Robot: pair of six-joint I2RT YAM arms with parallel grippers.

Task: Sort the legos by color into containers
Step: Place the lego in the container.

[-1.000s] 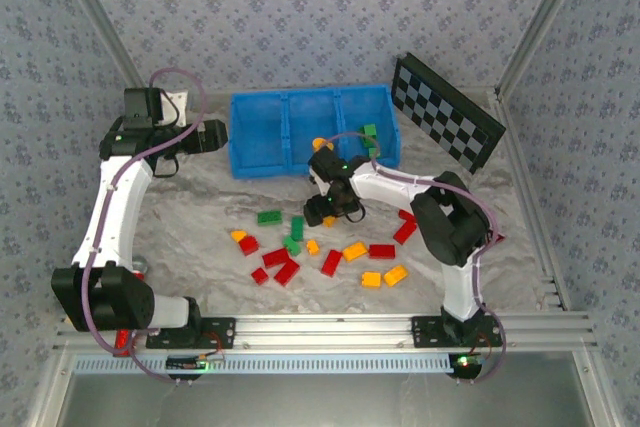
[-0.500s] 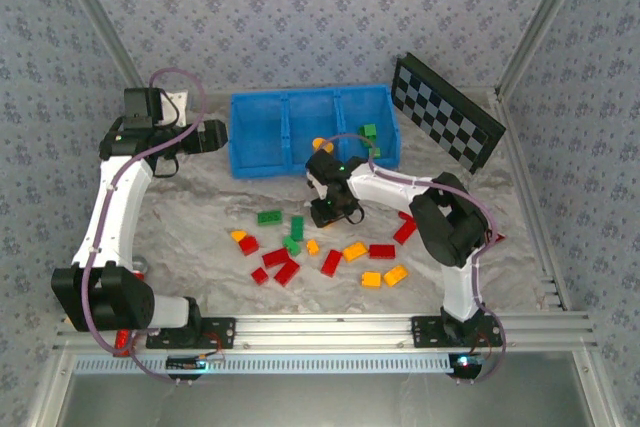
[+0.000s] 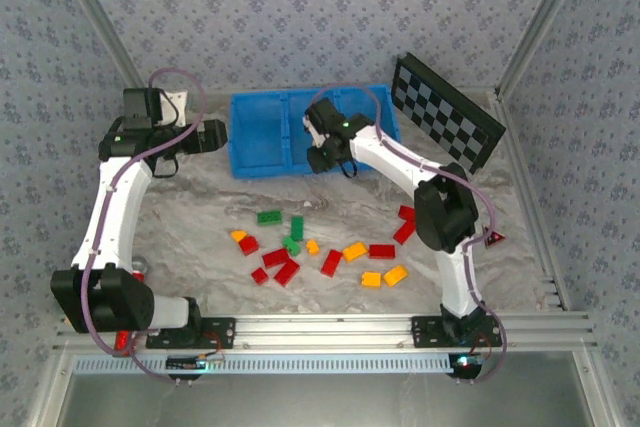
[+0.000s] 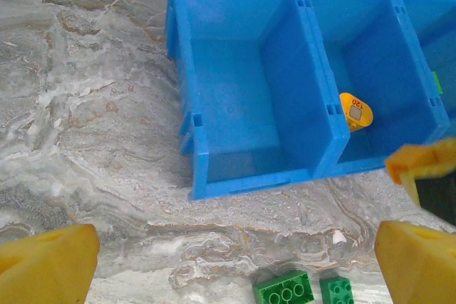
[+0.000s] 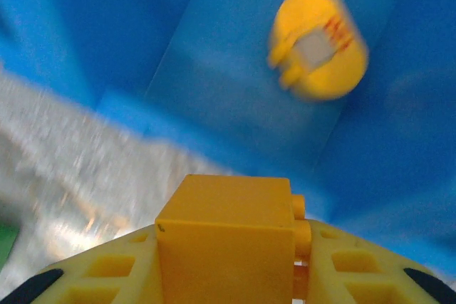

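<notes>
Right wrist view: fingers (image 5: pixel 100 268) of right gripper (image 5: pixel 224 250) pinching an orange-yellow brick (image 5: pixel 224 222) from both sides.
Position: right gripper at the near wall of the tray (image 3: pixel 258 137), by the middle bin (image 4: pixel 377 58); height above the floor hard to judge, close view blurred.
Bin content: one yellow piece (image 4: pixel 355 112) on the middle bin floor.
Idle arm: left gripper (image 3: pixel 213 136) beside the tray's left end, fingers spread wide, nothing between them.
Unsorted: legos (image 3: pixel 320 252) in red, green and orange-yellow, loose on table (image 3: pixel 200 217), apart from the tray.
Step in hand: drop of the brick into the middle bin.
Method: carry fully past the near wall before release; centre between both dividers; open the fingers low, to prevent a bounce into a neighbouring bin; lift straight up afterward.
</notes>
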